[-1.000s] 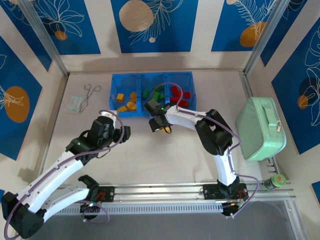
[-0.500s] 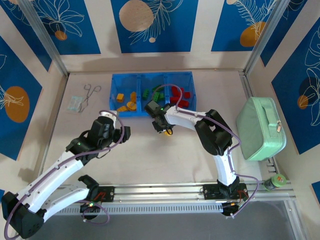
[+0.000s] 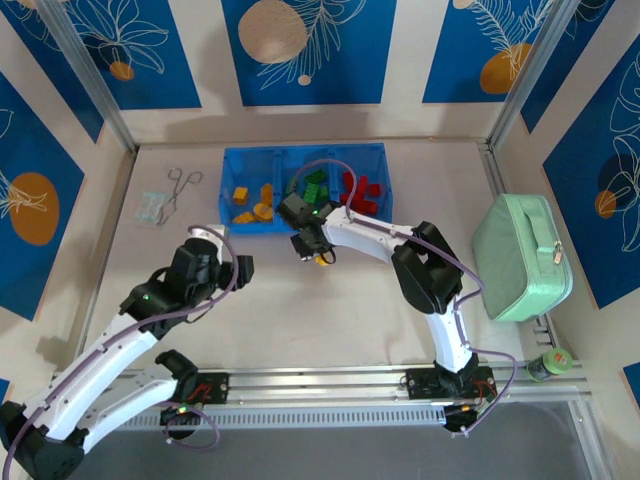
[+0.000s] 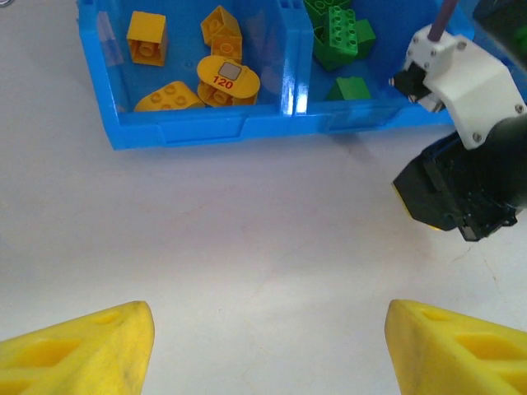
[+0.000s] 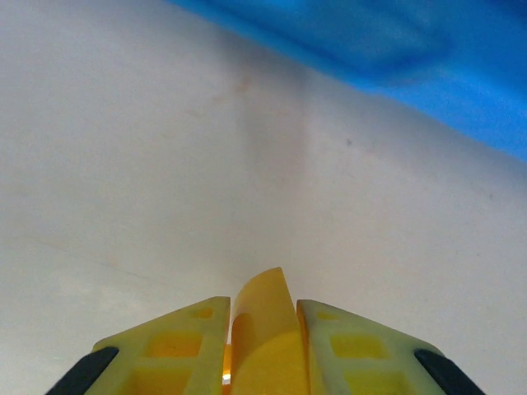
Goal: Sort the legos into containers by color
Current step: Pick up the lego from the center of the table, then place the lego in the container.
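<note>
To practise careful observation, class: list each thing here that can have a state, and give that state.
Left pincer: open, empty.
Right pincer: shut on a yellow-orange lego.
Tray: open-topped, legos sorted by colour inside.
Mint-green case: closed.

"120" on yellow oval lego (image 4: 228, 78)

translucent blue rectangular plastic tray (image 4: 206, 132): glossy | small yellow-orange plastic brick (image 5: 262, 329): smooth, shiny | pale tabletop (image 4: 247, 239): matt, faintly scuffed
</note>
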### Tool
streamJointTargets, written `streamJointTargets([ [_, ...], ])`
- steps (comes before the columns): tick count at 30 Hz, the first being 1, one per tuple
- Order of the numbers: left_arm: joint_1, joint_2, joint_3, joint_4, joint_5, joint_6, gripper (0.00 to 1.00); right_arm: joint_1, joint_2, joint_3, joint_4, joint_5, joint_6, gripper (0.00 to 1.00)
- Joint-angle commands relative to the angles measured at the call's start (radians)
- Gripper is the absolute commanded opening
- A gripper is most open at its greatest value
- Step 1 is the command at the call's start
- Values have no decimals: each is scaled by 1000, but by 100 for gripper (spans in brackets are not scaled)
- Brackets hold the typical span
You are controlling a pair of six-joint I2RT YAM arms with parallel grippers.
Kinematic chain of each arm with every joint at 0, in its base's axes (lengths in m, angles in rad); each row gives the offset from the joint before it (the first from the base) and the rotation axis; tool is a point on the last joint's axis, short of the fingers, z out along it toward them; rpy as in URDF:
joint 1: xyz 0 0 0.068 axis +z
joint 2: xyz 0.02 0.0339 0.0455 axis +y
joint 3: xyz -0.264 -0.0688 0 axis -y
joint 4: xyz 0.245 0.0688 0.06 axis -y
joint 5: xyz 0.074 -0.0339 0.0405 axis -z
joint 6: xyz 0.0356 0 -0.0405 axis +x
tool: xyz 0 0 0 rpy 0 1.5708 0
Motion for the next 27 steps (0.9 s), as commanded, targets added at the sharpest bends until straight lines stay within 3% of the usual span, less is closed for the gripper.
streamJointTargets([
  [1,-2,-42,0,-51,-24,-11,73,8,-18,100,-17,-48,29,18],
  [8,-2,-88,-60,-55,10,-60,72,-1,96,352,-17,-87,54,18],
  [20,-2,-175,-102,-104,11,-78,72,-41,453,937,-126,-215,86,19],
  [27,-2,-193,-106,-117,3,-80,72,-66,487,967,-61,-230,114,22],
])
